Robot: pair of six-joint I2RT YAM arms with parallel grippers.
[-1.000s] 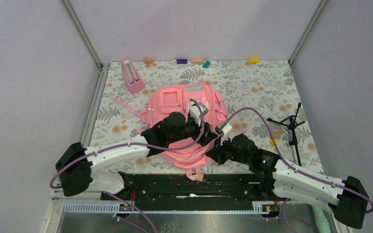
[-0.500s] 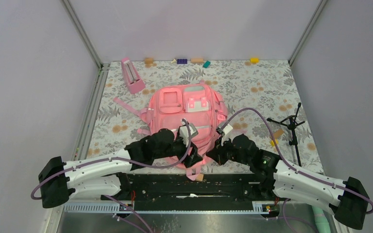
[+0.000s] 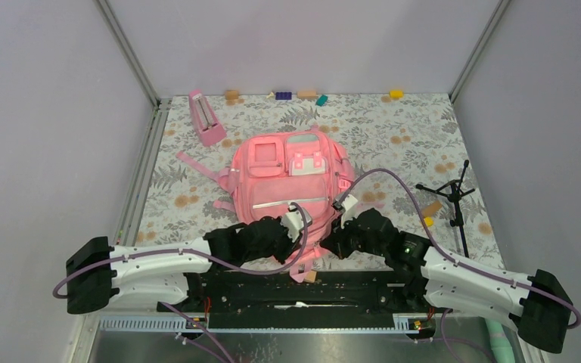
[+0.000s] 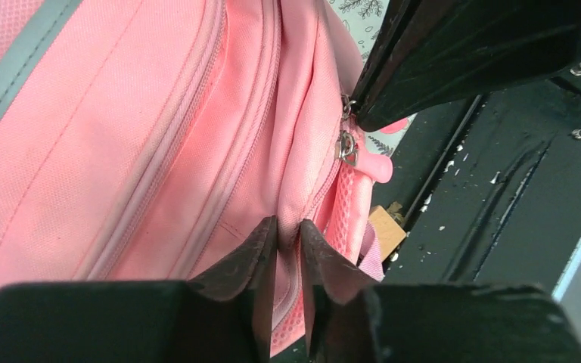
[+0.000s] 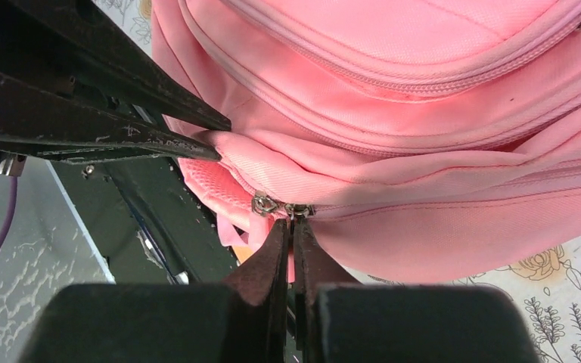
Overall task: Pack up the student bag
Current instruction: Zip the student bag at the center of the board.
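Observation:
The student bag [image 3: 287,178], a pink backpack, lies flat in the middle of the table with its bottom toward the arms. At its near edge my left gripper [image 4: 288,225] is shut on a fold of pink fabric beside the zip seam. Just right of it, my right gripper [image 5: 290,224] is shut on a silver zipper pull [image 5: 296,209] on the bag's lower edge. Both grippers meet at the bag's near end in the top view, left gripper [image 3: 305,243] beside right gripper [image 3: 325,242]. The zip looks shut.
A small pink metronome-shaped object [image 3: 206,119] stands at the back left. Small coloured blocks [image 3: 302,94] line the back edge. A black tripod [image 3: 454,198] lies at the right. A wooden block [image 3: 311,277] sits by the black base rail [image 3: 272,291].
My left arm drew back from over the bag's middle to its near edge, and its jaws closed onto the fabric. The right gripper stayed shut in nearly the same place.

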